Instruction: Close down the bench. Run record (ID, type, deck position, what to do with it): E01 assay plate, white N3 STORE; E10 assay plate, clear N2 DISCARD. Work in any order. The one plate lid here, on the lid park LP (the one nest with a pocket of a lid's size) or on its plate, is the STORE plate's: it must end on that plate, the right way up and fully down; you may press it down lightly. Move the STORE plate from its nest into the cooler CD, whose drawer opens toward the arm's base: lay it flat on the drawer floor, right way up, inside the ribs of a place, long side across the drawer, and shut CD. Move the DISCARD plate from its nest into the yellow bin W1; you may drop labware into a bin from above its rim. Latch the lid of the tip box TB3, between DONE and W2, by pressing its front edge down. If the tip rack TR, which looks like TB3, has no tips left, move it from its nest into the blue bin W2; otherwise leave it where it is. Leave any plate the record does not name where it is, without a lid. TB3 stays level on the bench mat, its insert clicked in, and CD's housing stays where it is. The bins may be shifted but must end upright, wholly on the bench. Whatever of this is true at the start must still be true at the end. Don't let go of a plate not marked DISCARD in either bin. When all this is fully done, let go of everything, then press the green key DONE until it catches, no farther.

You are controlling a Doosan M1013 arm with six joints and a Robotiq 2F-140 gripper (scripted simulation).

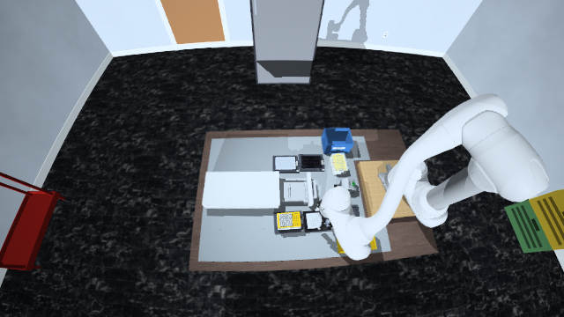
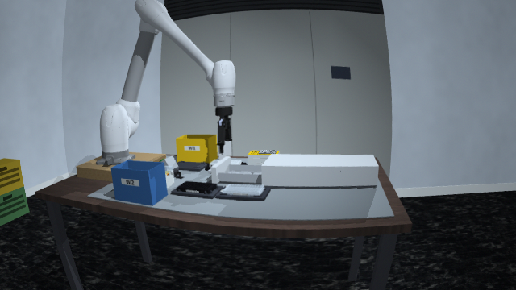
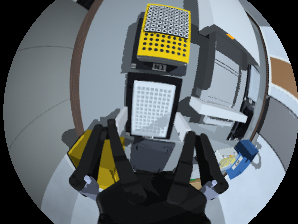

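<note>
Two bins [image 2: 139,182], three plates [image 1: 285,163]

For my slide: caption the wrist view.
Open pincer hovering above a white rectangular assay plate, empty-handed, yellow-framed rack beyond.

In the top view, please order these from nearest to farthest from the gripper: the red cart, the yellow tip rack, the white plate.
1. White plate, beside the open gripper.
2. Yellow tip rack, one nest beyond the plate.
3. Red cart, on the floor, off the bench.

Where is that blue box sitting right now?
In the exterior view, the blue bin marked W2 stands at the table's near left, beside a black plate; from the top it's at the mat's far edge.
</note>
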